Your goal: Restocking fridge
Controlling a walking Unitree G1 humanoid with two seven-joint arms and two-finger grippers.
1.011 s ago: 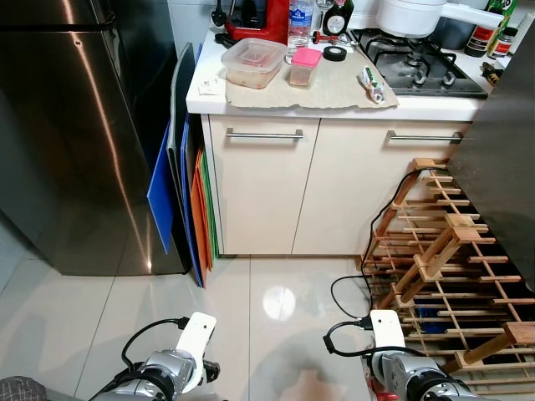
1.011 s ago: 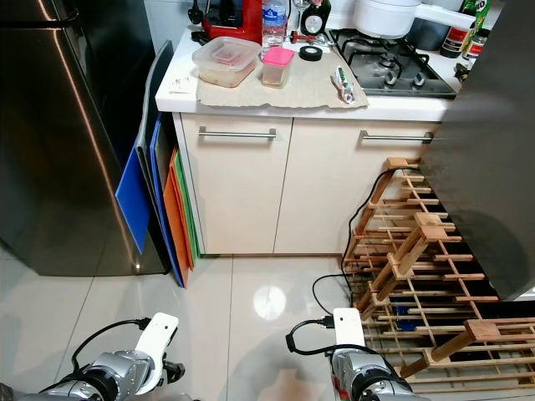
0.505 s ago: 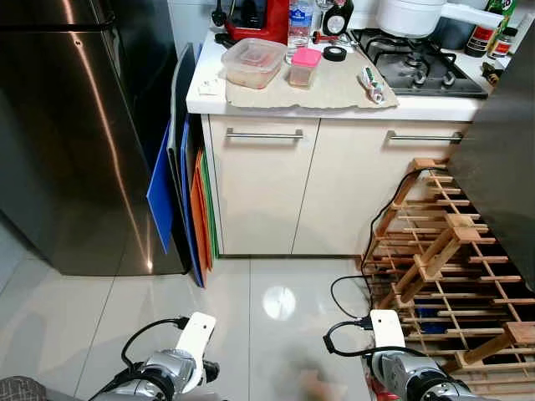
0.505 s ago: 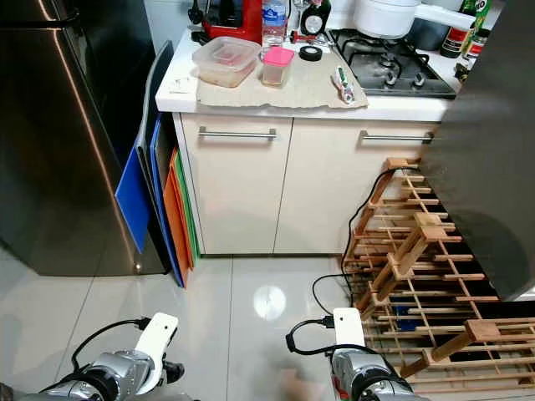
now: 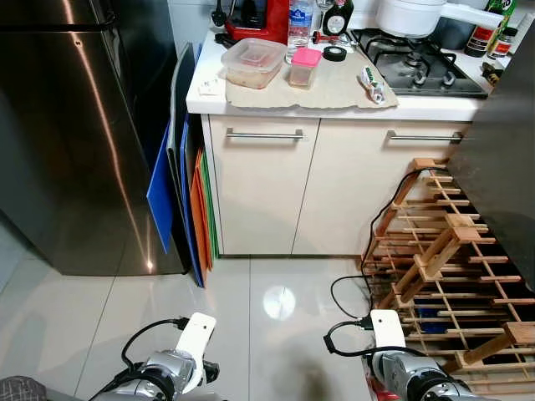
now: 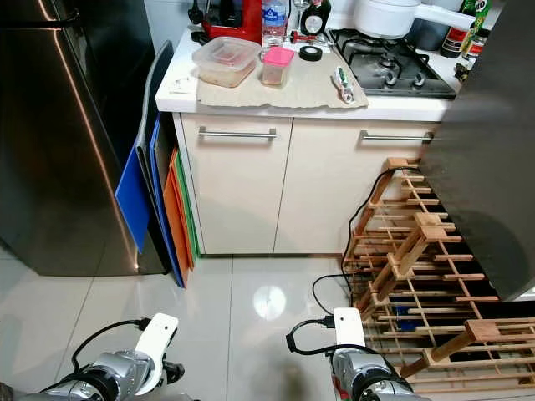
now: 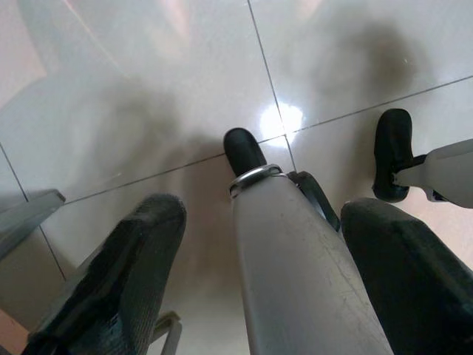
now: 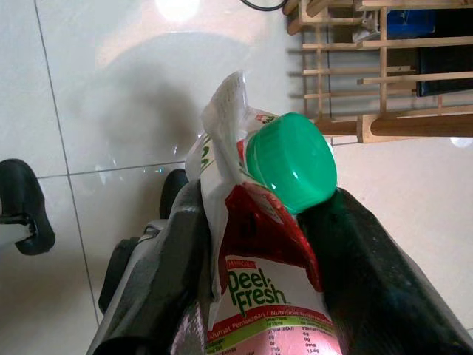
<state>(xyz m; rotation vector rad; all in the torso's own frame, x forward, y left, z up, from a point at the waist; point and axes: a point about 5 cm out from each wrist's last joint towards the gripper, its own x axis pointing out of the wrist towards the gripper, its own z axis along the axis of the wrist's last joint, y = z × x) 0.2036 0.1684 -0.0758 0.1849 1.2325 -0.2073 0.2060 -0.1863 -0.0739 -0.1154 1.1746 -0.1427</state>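
Note:
The stainless steel fridge (image 5: 67,134) stands shut at the left. My right gripper (image 8: 266,229) is shut on a Peel Fresh juice carton (image 8: 259,288) with a green cap (image 8: 290,160), held low over the tiled floor. My left gripper (image 7: 262,222) is open and holds nothing; past its fingers (image 7: 133,251) I see my own silver leg (image 7: 295,281) and black foot. Both arms hang low, left arm (image 5: 180,363) and right arm (image 5: 401,368), at the bottom edge of the eye views.
A white counter (image 5: 251,98) ahead carries a clear food box (image 5: 253,63), a pink-lidded tub (image 5: 304,67) and a gas hob (image 5: 418,63). Coloured boards (image 5: 180,192) lean beside the fridge. A wooden rack (image 5: 443,259) and a black cable (image 5: 351,292) lie to the right.
A faint pinkish blur on the floor tiles between my arms has gone. The arms, the carton and the camera have stayed still.

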